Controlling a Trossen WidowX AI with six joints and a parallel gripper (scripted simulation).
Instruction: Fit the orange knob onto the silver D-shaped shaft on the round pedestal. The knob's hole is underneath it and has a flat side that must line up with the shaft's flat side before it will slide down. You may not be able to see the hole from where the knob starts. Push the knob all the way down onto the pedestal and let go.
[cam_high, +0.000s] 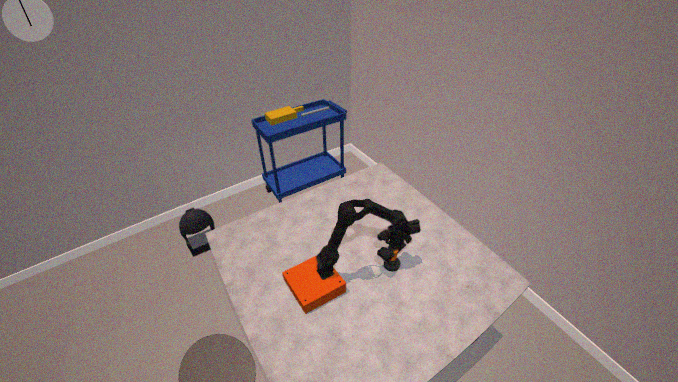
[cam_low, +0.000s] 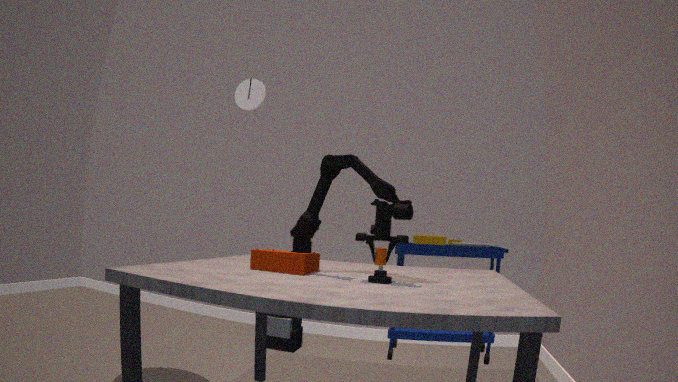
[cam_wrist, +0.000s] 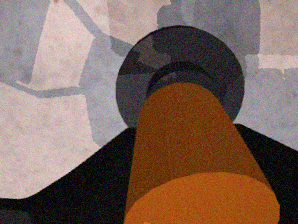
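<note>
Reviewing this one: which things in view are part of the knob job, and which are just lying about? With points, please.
Part of the job:
- orange knob (cam_high: 395, 255) (cam_low: 380, 256) (cam_wrist: 182, 145)
- silver shaft (cam_low: 381, 268)
- round pedestal (cam_high: 392, 265) (cam_low: 380, 279) (cam_wrist: 131, 85)
- gripper (cam_high: 394, 254) (cam_low: 381, 258)

Just about:
- blue cart (cam_high: 295, 132) (cam_low: 450, 251)
- yellow item on it (cam_high: 281, 116) (cam_low: 429, 240)
- wall clock (cam_high: 27, 20) (cam_low: 250, 94)
</note>
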